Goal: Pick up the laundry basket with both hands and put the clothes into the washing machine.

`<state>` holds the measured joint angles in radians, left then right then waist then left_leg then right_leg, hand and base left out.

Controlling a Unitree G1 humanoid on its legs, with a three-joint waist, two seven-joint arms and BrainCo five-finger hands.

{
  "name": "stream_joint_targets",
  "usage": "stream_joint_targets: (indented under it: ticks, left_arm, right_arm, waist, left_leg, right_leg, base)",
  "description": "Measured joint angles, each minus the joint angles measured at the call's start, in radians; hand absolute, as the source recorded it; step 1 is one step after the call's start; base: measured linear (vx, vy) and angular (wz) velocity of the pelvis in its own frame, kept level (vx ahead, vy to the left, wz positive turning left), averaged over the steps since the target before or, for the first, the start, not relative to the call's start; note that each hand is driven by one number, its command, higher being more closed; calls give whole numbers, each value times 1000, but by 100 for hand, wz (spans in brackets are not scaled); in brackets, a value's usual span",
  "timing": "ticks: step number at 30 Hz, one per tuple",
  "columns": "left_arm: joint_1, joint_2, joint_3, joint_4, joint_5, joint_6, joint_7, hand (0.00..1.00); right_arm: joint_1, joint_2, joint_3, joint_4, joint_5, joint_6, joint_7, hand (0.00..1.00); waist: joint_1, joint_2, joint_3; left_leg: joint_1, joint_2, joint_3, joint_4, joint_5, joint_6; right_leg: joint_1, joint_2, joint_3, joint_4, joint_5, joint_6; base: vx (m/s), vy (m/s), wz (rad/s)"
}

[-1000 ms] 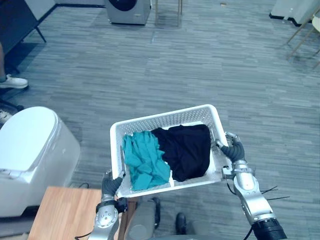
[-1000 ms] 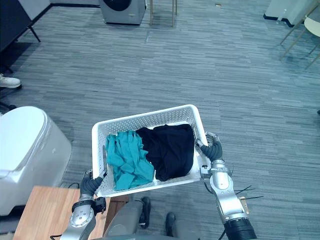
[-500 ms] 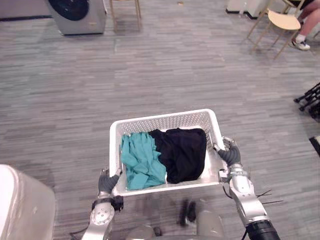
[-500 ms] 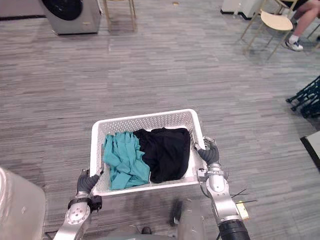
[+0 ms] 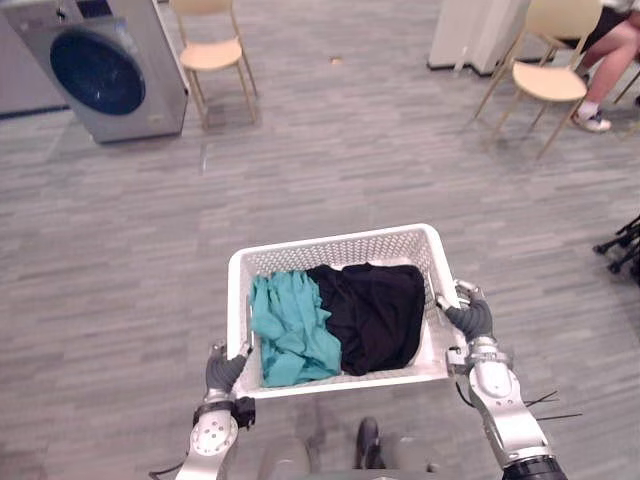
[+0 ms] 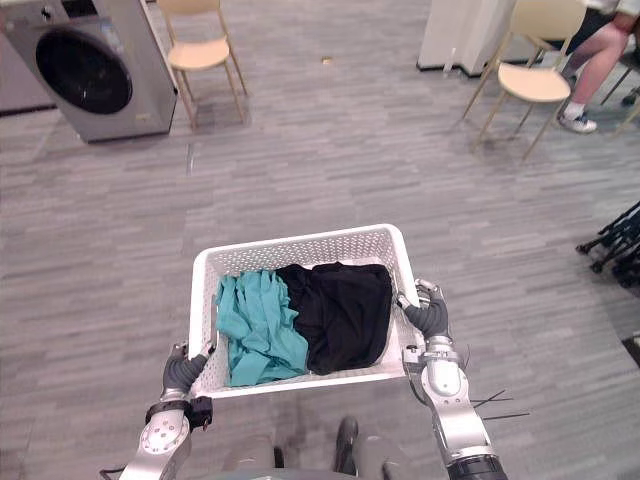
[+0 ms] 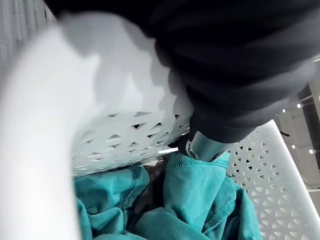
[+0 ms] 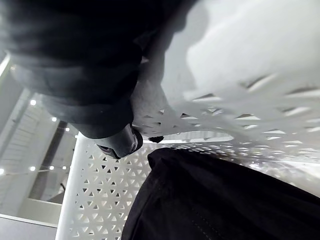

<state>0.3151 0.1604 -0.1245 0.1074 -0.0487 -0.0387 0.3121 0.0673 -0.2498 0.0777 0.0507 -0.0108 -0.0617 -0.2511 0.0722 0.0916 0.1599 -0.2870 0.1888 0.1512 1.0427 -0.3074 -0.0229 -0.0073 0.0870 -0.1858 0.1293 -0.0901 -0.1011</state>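
I carry a white perforated laundry basket (image 5: 340,246) in front of me, off the floor. Inside lie a teal garment (image 5: 290,330) on the left and a black garment (image 5: 378,312) on the right. My left hand (image 5: 224,372) is curled round the basket's left rim, with the teal garment (image 7: 200,200) just past it. On the opposite rim my right hand (image 5: 470,316) is curled, the black garment (image 8: 210,200) beside its fingers. The grey washing machine (image 5: 98,65) with a dark round door stands far off at the upper left.
A wooden chair (image 5: 208,48) stands beside the washing machine. Two more chairs (image 5: 545,80) stand at the upper right, where a seated person's leg and shoe (image 5: 605,60) show. A white cabinet (image 5: 470,30) is at the back. Black wheeled legs (image 5: 625,240) sit at the right edge.
The camera has turned: the white bin and wooden table have left the view, and the washing machine now shows larger at the upper left. Both hands keep hold of the basket.
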Motion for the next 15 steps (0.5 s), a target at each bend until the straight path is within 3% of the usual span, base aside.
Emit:
stream_joint_targets:
  ticks: [2, 3, 4, 5, 6, 7, 8, 9, 10, 11, 12, 13, 14, 15]
  left_arm:
    - [2, 0, 1, 0, 0, -3, -6, 100]
    - [7, -2, 1, -5, 0, -3, -9, 100]
    - [24, -3, 2, -26, 1, -3, -9, 100]
    - [24, -4, 2, -26, 1, -3, -9, 100]
    - [24, -4, 5, -26, 1, -1, -9, 100]
    - [27, -10, 6, -28, 2, 1, -9, 100]
    - [26, -16, 6, -27, 3, 5, -9, 100]
    - [25, -24, 7, -26, 3, 15, -9, 100]
    - [31, -22, 4, -25, 3, 21, -13, 100]
    - [41, -14, 0, -23, 4, 22, -22, 100]
    - [54, -1, -4, -23, 4, 25, -23, 100]
    - [43, 14, -5, -21, 4, 40, -23, 100]
    - [40, 18, -9, -20, 5, 53, -23, 100]
    - [41, 20, -13, -20, 5, 55, -23, 100]
  right_arm:
    - [-33, -7, 1, 6, -1, 0, 5, 100]
    - [-45, -17, 3, 16, -2, 0, 11, 100]
    - [-50, -24, 10, 22, -3, 0, 11, 100]
    - [-50, -27, 11, 24, -3, 0, 10, 100]
    - [-53, -23, 14, 32, -3, 0, 8, 100]
    - [-57, -24, 15, 43, -6, 0, 7, 100]
    - [-62, -26, 15, 57, -8, 0, 7, 100]
    - [-69, -26, 13, 91, -8, 0, 8, 100]
    - [-69, -24, 13, 114, -13, 0, 11, 100]
    - [-60, -18, 12, 128, -20, 0, 13, 100]
    - [-53, -3, 11, 135, -22, -1, 18, 100]
    - [-42, 21, 0, 142, -22, -1, 19, 100]
    - [-15, 33, -6, 158, -20, -1, 19, 100]
    - [-8, 33, -7, 163, -18, -1, 19, 100]
  waist:
    - [13, -4, 6]
    - [28, -8, 8]
    - [39, 4, 9]
    - [50, 8, 9]
    - [57, 0, -2]
    - [50, -31, -18]
    - [48, -49, -22]
    - [58, -73, -22]
    - [65, -75, -22]
    - [60, -78, -25]
    - [54, -82, -25]
    - [38, -114, -16]
    - [23, -110, -15]
    - [16, -100, -12]
  left_leg:
    - [-77, -53, -4, -318, 15, -16]
    - [-88, -73, -12, -611, 82, -75]
    - [-98, -61, -7, -756, 172, -100]
    - [-107, -56, 3, -767, 203, -105]
    - [-101, -70, 36, -743, 303, -30]
    - [-99, -100, 48, -724, 372, 79]
    - [-99, -115, 64, -697, 348, 141]
    - [-104, -126, 100, -619, 318, 164]
    - [-120, -123, 110, -533, 293, 172]
    - [-76, -141, 110, -576, 260, 143]
    - [30, -179, 74, -630, 143, 156]
    - [79, -231, 62, -632, 119, 165]
    - [189, -265, 32, -675, 77, 182]
    - [231, -267, 19, -697, 69, 186]
  right_leg:
    - [81, -19, 21, -81, -11, 18]
    - [133, -29, 32, -127, -21, 35]
    - [181, -28, 44, -158, -40, 66]
    - [203, -28, 51, -165, -54, 83]
    - [248, -54, 47, -170, -77, 121]
    - [262, -93, 36, -158, -105, 164]
    - [261, -117, 34, -128, -116, 186]
    - [230, -157, 51, -9, -123, 200]
    - [186, -168, 58, 138, -110, 221]
    - [114, -190, 65, 362, -90, 258]
    - [6, -237, 82, 668, -21, 298]
    - [-64, -289, 93, 857, -26, 268]
    - [-148, -301, 101, 1004, -76, 186]
    - [-167, -295, 92, 1006, -88, 169]
  base:
    - [530, 114, -48]
    - [670, 205, -44]
    - [576, 199, -44]
    - [657, 247, -28]
    - [741, 273, 5]
    - [792, 266, 18]
    - [798, 256, 21]
    - [739, 248, 5]
    - [671, 268, 6]
    - [606, 260, 10]
    - [583, 240, 39]
    - [848, 253, 65]
    - [612, 159, 72]
    - [614, 129, 72]
